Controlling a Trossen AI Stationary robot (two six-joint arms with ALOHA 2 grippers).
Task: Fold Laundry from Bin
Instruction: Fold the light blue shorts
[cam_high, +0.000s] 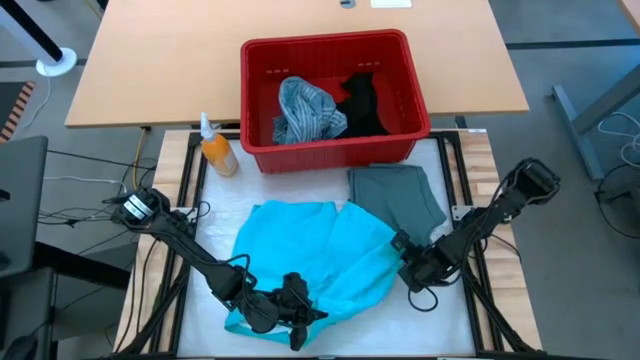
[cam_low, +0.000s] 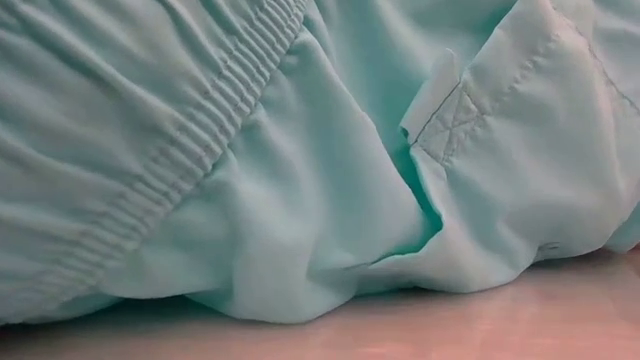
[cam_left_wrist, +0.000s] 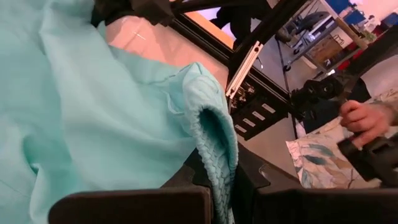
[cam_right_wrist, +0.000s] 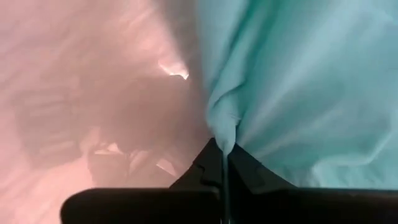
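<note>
The smooth turquoise garment (cam_high: 320, 255) lies crumpled on the table (cam_high: 470, 160) just in front of the red slotted bin (cam_high: 335, 95). The left gripper (cam_left_wrist: 217, 193) has its jaws clamped on its ribbed elastic band; the right gripper (cam_right_wrist: 224, 180) pinches a soft fold.

even, bright overhead light fills the high view, with soft shadows under the bin (cam_high: 330, 150); in the low view the turquoise garment (cam_low: 300, 150) fills the frame, sharp at its seams; the right wrist view is smeared pink and blurred beside the cloth.
</note>
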